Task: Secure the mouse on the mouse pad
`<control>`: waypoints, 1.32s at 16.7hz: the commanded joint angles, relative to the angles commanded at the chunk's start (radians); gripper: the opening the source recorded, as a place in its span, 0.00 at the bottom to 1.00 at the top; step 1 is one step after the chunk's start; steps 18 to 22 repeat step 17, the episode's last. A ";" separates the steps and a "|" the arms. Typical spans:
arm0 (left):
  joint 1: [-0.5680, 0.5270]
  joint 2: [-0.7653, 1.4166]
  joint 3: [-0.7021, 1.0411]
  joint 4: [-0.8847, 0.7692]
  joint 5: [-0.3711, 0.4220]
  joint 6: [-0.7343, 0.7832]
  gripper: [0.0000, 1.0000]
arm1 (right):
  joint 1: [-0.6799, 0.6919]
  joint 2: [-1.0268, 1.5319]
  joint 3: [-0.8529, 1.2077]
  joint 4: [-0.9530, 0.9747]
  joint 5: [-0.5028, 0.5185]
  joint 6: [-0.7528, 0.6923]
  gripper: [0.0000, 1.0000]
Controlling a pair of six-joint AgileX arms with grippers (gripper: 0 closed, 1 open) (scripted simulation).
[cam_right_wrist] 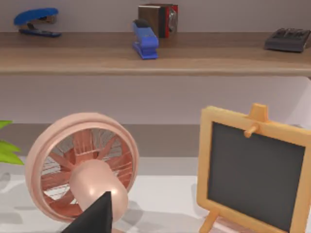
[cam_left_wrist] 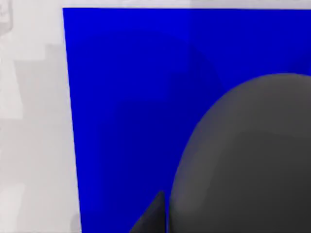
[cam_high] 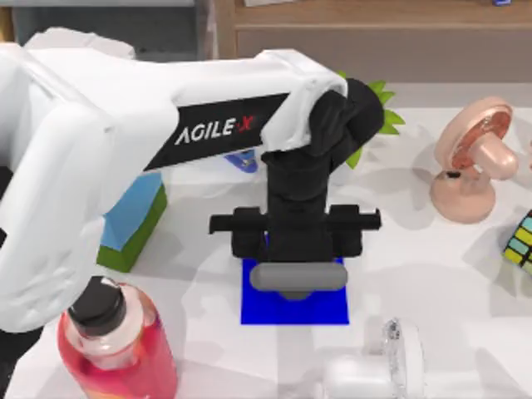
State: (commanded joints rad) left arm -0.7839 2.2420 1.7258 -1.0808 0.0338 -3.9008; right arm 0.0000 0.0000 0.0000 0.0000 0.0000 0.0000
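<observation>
The bright-blue mouse pad [cam_high: 293, 309] lies flat near the table's front middle. The grey mouse [cam_high: 298, 277] is over the pad's middle, directly under my left gripper [cam_high: 296, 249], which reaches down from the long white arm and is shut on it. In the left wrist view the mouse [cam_left_wrist: 248, 155] looms large above the mouse pad [cam_left_wrist: 126, 107], with one dark fingertip [cam_left_wrist: 155, 216] beside it. Whether the mouse touches the pad I cannot tell. A dark part of my right gripper [cam_right_wrist: 97, 216] faces the pink fan.
A pink-red bottle [cam_high: 116, 345] stands front left, a white translucent object [cam_high: 374, 370] front right of the pad. A blue-green block [cam_high: 133, 220] is left, a potted plant [cam_high: 378, 108] behind the arm, a pink fan [cam_high: 470, 162] and a colour cube [cam_high: 519, 237] right. A chalkboard easel [cam_right_wrist: 257, 170] stands beside the fan.
</observation>
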 joint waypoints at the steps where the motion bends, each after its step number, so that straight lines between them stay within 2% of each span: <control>1: 0.000 0.000 0.000 0.000 0.000 0.000 0.23 | 0.000 0.000 0.000 0.000 0.000 0.000 1.00; 11: 0.000 0.000 0.000 0.000 0.000 0.000 0.98 | 0.000 0.000 0.000 0.000 0.000 0.000 1.00; 22: 0.000 0.000 0.000 0.000 0.000 0.000 1.00 | 0.000 0.000 0.000 0.000 0.000 0.000 1.00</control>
